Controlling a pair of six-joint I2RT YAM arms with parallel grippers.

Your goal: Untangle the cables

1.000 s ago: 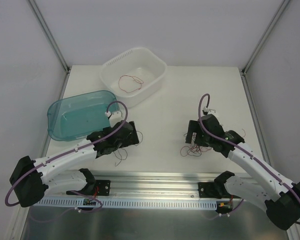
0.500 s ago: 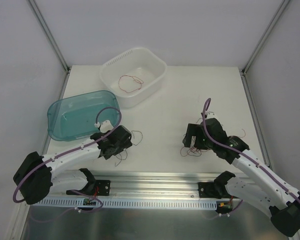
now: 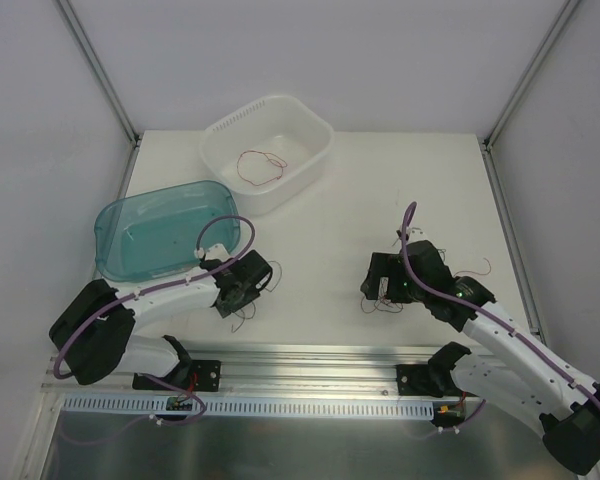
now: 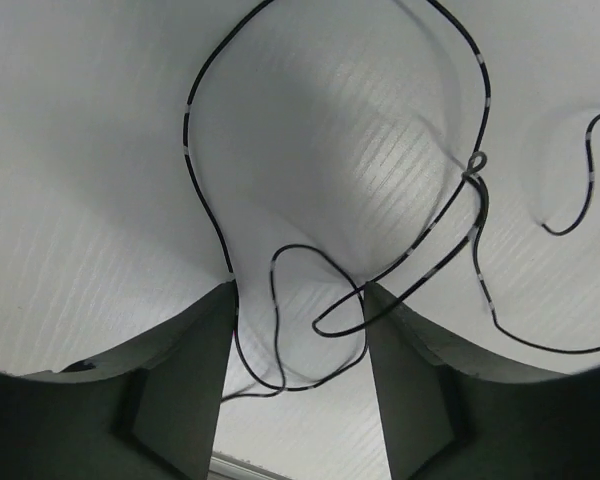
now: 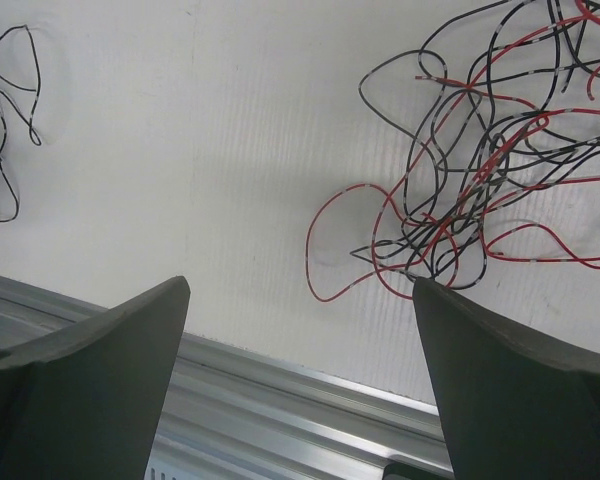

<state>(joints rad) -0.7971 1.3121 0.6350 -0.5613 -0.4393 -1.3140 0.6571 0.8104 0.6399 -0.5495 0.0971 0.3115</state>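
Since the earlier frame the left arm (image 3: 160, 295) has drawn back toward the near-left corner of the white table (image 3: 330, 200), and its jaws have narrowed. The thin black curly cable strand (image 4: 276, 300) lies by the near edge, left of centre. One loop of it sits between the fingers of the left gripper (image 4: 298, 370), which stands partly open with a clear gap and is not clamped on anything. This placement appears intended to pinch that single strand.

The clump of red and black hair-thin cables (image 5: 480, 170) lies by the near edge, right of centre. The right gripper (image 5: 300, 390) hovers just beside it, fully open and empty, probably positioned to steady the clump.

One red cable loop (image 3: 260, 165) lies inside the white plastic tub (image 3: 315, 135) at the far edge. The translucent teal tub (image 3: 115, 225) stands by the left edge, and the two tubs are probably sorting bins.
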